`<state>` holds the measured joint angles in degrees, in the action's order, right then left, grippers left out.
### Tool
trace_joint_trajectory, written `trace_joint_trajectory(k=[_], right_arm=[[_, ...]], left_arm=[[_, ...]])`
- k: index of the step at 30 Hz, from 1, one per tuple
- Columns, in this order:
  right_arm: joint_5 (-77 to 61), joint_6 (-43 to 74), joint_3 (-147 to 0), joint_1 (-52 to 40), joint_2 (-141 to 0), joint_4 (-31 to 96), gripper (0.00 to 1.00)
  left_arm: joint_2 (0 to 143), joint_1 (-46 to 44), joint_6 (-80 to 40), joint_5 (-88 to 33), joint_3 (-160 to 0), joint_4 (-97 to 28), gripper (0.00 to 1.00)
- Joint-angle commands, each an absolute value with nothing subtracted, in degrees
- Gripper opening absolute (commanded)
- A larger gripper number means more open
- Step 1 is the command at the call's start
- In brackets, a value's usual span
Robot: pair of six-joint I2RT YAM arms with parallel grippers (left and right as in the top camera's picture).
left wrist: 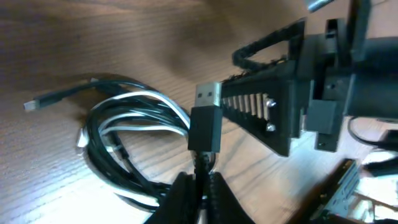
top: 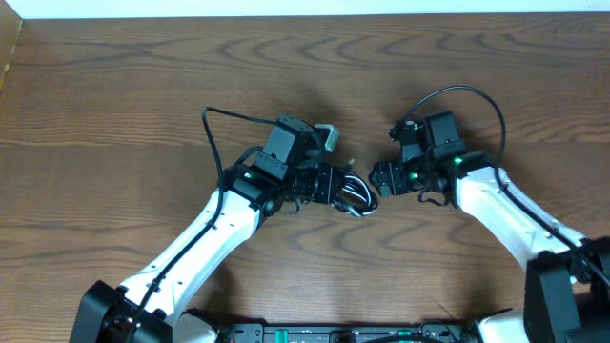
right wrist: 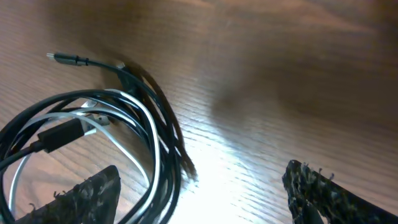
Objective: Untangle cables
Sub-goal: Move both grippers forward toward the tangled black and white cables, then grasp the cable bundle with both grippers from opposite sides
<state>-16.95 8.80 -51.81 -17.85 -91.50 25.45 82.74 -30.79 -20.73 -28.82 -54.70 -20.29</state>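
The cables point(top: 358, 196) are a small coil of black cords and one white cord on the wood table, between the two arms. In the left wrist view the coil point(left wrist: 124, 134) lies left of a black USB plug point(left wrist: 205, 121) that stands up from my left gripper point(left wrist: 200, 186), which is shut on the black cord just below the plug. My right gripper point(top: 381, 178) faces it from the right, close to the coil. In the right wrist view the coil point(right wrist: 93, 134) lies left of centre, and the right gripper point(right wrist: 202, 190) is open with part of the coil between its fingers.
The wood table point(top: 114, 114) stretches around the arms. A thicker black arm cable point(top: 224, 119) arcs behind the left arm and another point(top: 467, 95) loops over the right arm. The right gripper's body point(left wrist: 292, 106) is close in front of the plug.
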Motion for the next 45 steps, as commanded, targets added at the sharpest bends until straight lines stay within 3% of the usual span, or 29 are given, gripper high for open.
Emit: trace_joint_trajectory(k=[1,12,22,23,24,25,26,36,45], right_arm=[[-17.52,10.68,-52.75,-18.79,-92.82,25.47,0.84],[-15.79,10.68,-52.75,-18.74,-92.79,25.50,0.87],[-15.81,10.68,-52.75,-18.74,-92.79,26.17,0.87],[-15.79,10.68,-52.75,-18.74,-92.79,26.17,0.87],[-15.79,10.68,-52.75,-18.74,-92.79,26.17,0.87],[-15.79,10.68,-52.75,-18.74,-92.79,26.22,0.87],[-15.79,10.68,-52.75,-18.74,-92.79,26.22,0.87],[-26.72,10.68,-52.75,-19.11,-92.82,26.79,0.87],[-26.30,10.68,-52.75,-22.17,-92.82,26.02,0.82]], left_arm=[[81.87,-29.91,-20.51,-17.02,-55.09,-26.50,0.52],[83.59,-32.12,-29.23,-16.40,-53.74,-32.10,0.53],[98.83,-38.83,-28.75,-5.89,-53.52,-30.63,0.53],[99.59,-38.83,-28.73,-5.87,-53.52,-30.15,0.51],[100.05,-38.83,-28.34,-5.89,-53.52,-29.74,0.40],[100.27,-38.81,-28.14,-5.50,-53.54,-29.45,0.13],[100.18,-38.81,-28.16,-5.26,-53.60,-29.47,0.08],[80.51,-37.80,-28.42,-11.46,-56.14,-24.43,0.07],[75.05,-37.78,-32.08,-23.49,-56.14,-13.96,0.07]])
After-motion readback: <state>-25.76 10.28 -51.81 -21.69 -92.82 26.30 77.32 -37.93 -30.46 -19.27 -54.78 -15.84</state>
